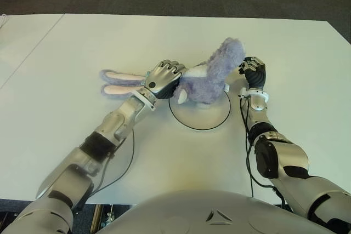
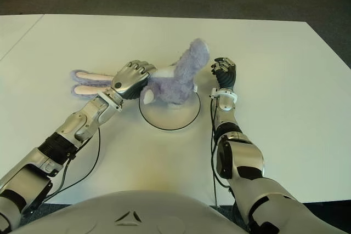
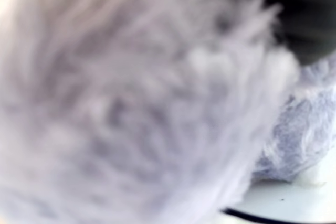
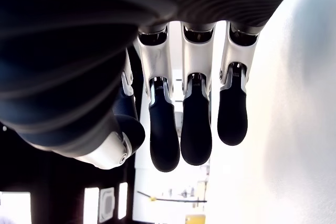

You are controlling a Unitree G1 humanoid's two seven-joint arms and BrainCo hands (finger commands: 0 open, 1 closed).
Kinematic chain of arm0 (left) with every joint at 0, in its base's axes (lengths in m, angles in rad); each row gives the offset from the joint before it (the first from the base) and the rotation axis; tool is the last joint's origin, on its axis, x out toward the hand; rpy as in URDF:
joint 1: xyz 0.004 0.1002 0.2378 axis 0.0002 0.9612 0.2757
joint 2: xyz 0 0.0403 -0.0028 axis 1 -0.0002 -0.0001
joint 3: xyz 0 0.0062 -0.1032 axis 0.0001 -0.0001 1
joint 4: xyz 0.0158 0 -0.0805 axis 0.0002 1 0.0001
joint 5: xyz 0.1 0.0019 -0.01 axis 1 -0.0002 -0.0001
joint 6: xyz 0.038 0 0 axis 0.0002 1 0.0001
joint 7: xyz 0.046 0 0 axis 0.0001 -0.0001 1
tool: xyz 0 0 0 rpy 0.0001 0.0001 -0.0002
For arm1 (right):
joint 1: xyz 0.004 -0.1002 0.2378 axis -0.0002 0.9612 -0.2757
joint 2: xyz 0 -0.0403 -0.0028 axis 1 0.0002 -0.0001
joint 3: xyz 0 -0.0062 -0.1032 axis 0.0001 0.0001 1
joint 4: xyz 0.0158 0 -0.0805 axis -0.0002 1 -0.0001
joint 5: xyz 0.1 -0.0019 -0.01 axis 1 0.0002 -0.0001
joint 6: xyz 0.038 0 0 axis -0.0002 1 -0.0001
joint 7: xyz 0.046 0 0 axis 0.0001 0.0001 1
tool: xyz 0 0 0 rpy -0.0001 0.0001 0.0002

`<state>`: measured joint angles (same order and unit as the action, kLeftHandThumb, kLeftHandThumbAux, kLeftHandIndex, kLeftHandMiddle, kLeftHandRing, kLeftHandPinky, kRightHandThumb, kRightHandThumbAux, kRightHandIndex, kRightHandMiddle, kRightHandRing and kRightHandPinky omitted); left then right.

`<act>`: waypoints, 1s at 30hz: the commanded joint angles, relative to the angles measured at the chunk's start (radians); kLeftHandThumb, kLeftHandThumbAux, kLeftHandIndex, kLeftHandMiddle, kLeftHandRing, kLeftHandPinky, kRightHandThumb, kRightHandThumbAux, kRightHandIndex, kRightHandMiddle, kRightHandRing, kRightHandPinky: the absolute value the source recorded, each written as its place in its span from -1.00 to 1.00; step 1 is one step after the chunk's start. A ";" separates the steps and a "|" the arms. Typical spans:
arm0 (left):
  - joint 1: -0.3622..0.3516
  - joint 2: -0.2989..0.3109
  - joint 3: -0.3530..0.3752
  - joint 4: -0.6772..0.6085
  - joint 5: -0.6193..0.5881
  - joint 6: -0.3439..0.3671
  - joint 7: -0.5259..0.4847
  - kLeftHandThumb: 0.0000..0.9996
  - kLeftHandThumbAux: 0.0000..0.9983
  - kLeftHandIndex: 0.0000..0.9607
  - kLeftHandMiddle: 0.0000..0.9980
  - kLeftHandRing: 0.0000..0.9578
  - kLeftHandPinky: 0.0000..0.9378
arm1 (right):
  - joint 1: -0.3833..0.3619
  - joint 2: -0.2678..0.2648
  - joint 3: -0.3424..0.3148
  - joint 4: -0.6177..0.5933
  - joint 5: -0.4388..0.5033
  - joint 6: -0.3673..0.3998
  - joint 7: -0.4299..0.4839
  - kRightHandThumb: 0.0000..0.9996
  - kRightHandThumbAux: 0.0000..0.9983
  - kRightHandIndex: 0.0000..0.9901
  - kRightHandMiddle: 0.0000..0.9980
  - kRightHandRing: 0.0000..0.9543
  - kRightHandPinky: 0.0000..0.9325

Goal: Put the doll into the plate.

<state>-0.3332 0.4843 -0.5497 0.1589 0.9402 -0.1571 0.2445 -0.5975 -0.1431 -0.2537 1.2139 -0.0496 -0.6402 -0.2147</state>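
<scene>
across the plate [image 1: 189,120] on the table [image 1: 82,47], doll [image 1: 211,75] lies lengthwise, ears trailing left off the rim; left robot hand [image 1: 163,78] curled on its head, right robot hand [image 1: 253,72] empty, fingers loosely bent, just right.

The left arm is reaching forward and toward the middle from the lower left, its forearm lying low over the surface [image 1: 66,58]. The left hand [image 1: 163,76] is facing knuckles-up with its fingers curling down and closing on the doll [image 1: 211,78], at the point where the ears join the body. The right arm is stretching almost straight ahead from the lower right, elbow bent close to the torso. The right hand [image 1: 253,72] is hovering just beside the doll on its right, holding nothing. In the right wrist view its fingers [image 4: 195,124] are hanging side by side, loosely extended.
</scene>
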 commanded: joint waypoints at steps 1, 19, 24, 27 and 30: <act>0.062 -0.027 -0.009 0.135 -0.035 0.022 -0.068 0.70 0.34 -0.17 0.10 0.69 0.73 | 0.237 0.093 0.014 0.138 -0.014 0.081 0.004 0.38 0.45 -0.14 0.19 0.26 0.17; 0.085 -0.012 0.057 0.188 -0.416 -0.251 -0.261 -0.15 -0.06 -0.66 -0.17 -0.13 -0.17 | 0.237 0.095 0.007 0.138 -0.007 0.088 0.008 0.38 0.46 -0.14 0.18 0.27 0.15; 0.091 -0.014 0.078 0.198 -0.480 -0.304 -0.287 -0.23 -0.03 -0.79 -0.26 -0.19 -0.17 | 0.237 0.095 0.008 0.138 -0.008 0.090 0.008 0.38 0.46 -0.14 0.18 0.27 0.15; 0.093 -0.017 0.089 0.208 -0.509 -0.330 -0.294 -0.27 0.00 -0.83 -0.31 -0.22 -0.18 | 0.237 0.096 0.009 0.139 -0.009 0.091 0.005 0.38 0.46 -0.14 0.18 0.27 0.13; 0.094 -0.021 0.097 0.218 -0.529 -0.351 -0.299 -0.22 0.01 -0.83 -0.33 -0.22 -0.18 | 0.237 0.096 0.009 0.139 -0.009 0.092 0.005 0.38 0.46 -0.14 0.17 0.26 0.12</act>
<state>-0.3100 0.4701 -0.4318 0.3091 0.4464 -0.4706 0.0392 -0.5973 -0.1423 -0.2541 1.2139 -0.0494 -0.6401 -0.2083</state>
